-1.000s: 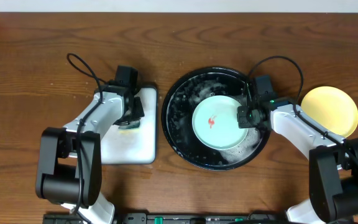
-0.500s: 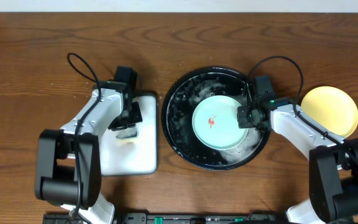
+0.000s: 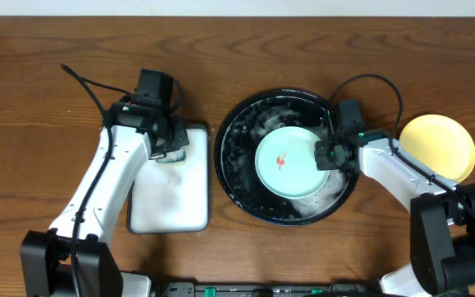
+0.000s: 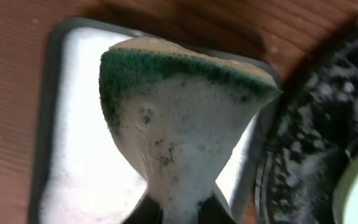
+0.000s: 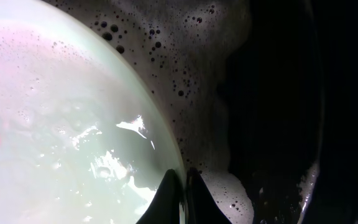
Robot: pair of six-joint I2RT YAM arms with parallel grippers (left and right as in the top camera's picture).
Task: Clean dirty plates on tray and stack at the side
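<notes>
A mint-green plate (image 3: pixel 291 162) with a red smear lies in the sudsy black tray (image 3: pixel 236 157). My right gripper (image 3: pixel 323 154) is shut on its right rim; in the right wrist view the fingers (image 5: pixel 183 193) pinch the plate's edge (image 5: pixel 73 118). A yellow plate (image 3: pixel 437 146) rests on the table at the right. My left gripper (image 3: pixel 167 142) is shut on a soapy green sponge (image 4: pixel 179 118), held above the white tray (image 3: pixel 171 202). The second mint-green plate is out of view.
The white rectangular dark-rimmed tray (image 4: pixel 73 124) holds suds, left of the black tray (image 4: pixel 309 143). Cables loop above both arms. Bare wooden table lies behind and left.
My left arm has lifted the sponge off the white tray and swung back and up. The right gripper and the plate have not moved.
</notes>
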